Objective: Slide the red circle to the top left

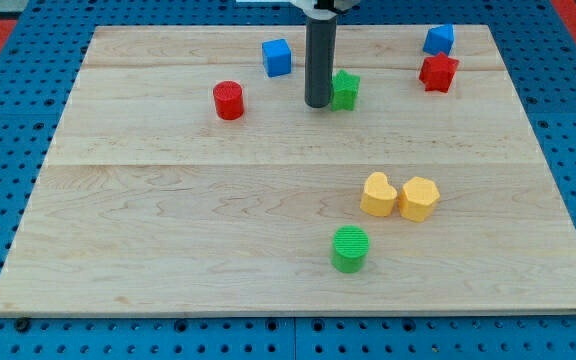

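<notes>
**Red circle, upper left-centre of board; tip off to its right**

Red circle (pixel 228 100): short upright cyl., ribbed side wall, flat round top face up. Round, so no heading or long axis to read; stands on its flat end, not tipped.

Loc.: on wood board (pixel 168 250), upper half, left of centre. Well short of board's top-left corner. Nothing touching it.

Tip (pixel 318 104): dark rod coming straight down from view's top, lower end on board at abt same height in view as red circle, to its right, clear gap between. No jaws on this rig, just a plain rod, so no open/closed state to log.

Tip just beside green block (pixel 345 90) on its left; touching or not, can't tell.

Others: blue cube (pixel 277 57) above and between red circle and tip. Second blue block (pixel 439 39) and red block (pixel 438 72) near top right, close together. Two yellow blocks (pixel 378 194) (pixel 419 198) touching, right of centre, lower half. Green cyl. (pixel 350 249) below them.
</notes>
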Controlling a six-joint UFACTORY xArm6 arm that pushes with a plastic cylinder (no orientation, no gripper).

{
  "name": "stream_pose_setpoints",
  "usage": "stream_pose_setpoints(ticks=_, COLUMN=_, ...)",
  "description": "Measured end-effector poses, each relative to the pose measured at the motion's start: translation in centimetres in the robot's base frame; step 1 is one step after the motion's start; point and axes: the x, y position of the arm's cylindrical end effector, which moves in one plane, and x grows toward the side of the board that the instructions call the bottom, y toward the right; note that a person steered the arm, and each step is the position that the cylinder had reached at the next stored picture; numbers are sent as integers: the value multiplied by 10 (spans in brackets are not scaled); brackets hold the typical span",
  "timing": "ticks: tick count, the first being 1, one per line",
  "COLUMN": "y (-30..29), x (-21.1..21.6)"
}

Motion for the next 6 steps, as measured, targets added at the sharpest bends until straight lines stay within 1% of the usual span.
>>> stream_pose_setpoints(ticks=1, y=49, x=-33)
stream_pose_setpoints(ticks=2, y=84, x=-58)
stream_pose_setpoints(ticks=3, y=-1, x=18)
stream_pose_setpoints(ticks=4, y=-153, x=28)
stream_pose_setpoints(ticks=5, y=-166, x=14)
stream_pose_setpoints(ticks=6, y=-124, x=-18)
